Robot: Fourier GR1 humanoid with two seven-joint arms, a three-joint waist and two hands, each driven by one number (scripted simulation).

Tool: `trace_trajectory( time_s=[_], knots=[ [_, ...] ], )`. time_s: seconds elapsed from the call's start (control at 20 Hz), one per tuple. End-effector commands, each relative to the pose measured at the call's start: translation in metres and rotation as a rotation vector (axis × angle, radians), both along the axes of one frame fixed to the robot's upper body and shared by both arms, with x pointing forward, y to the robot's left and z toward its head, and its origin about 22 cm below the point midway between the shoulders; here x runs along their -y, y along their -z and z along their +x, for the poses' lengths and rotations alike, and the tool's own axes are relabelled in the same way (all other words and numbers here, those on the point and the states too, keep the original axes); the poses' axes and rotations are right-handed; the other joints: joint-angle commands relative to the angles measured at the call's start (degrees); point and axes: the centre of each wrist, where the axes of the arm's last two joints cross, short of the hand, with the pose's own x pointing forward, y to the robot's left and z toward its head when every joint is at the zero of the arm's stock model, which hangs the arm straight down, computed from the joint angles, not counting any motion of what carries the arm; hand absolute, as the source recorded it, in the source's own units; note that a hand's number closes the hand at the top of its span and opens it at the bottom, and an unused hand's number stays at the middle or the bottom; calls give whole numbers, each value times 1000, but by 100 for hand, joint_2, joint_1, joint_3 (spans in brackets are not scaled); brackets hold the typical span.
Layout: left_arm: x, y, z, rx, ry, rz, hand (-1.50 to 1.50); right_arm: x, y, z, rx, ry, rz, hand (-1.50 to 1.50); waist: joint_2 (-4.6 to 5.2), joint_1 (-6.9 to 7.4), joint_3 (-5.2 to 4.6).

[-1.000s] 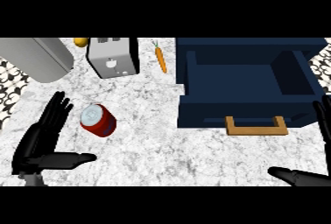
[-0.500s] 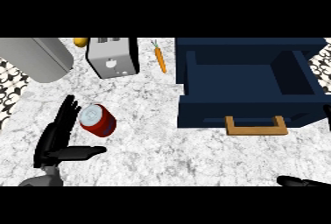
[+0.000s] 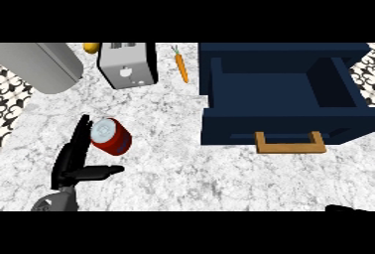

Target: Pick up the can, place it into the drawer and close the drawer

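A red can (image 3: 113,138) with a pale lid stands upright on the marble counter at the left. My left hand (image 3: 71,158) stands just left of it. Its straight fingers (image 3: 79,134) run up along the can's left side and touch it, while the thumb (image 3: 102,171) sticks out to the right below the can. The hand is open and holds nothing. At the right, the dark blue drawer (image 3: 212,89) is pulled open, with a wooden handle (image 3: 290,144) on its front. Only a black sliver of my right hand (image 3: 348,208) shows at the lower right edge.
A silver toaster (image 3: 128,64) stands at the back, with a carrot (image 3: 181,68) to its right. A large grey rounded object (image 3: 40,64) and a small yellow item (image 3: 91,47) sit at the back left. The counter's left edge borders patterned floor (image 3: 13,96).
My left hand has moved right and turned edge-on, so its fingers now lie against the can. My right hand has sunk toward the lower right edge until almost none of it shows.
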Motion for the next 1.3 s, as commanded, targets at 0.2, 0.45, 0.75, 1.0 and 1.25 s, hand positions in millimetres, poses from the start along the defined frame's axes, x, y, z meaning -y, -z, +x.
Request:
trace_trajectory(
  time_s=[0.2,0.45,0.75,1.0,1.25],
  knots=[
    [-3,32,7,-16,-31,-45,-150,19,-16,4,1,3,-28,-150,2,-4,-1],
    [-10,45,17,-37,-41,-20,-150,8,-22,-4,12,7,-14,-150,2,-11,-1],
    [-25,49,21,-20,-27,-35,-150,-14,-7,11,15,8,-8,-150,10,-11,-3],
    [-10,41,46,8,20,-27,-150,1,-13,3,6,-5,-34,-150,11,-32,-3],
    [0,36,59,-5,138,-45,-150,-9,-23,-5,30,-4,-30,-150,22,-64,-7]
  ],
)
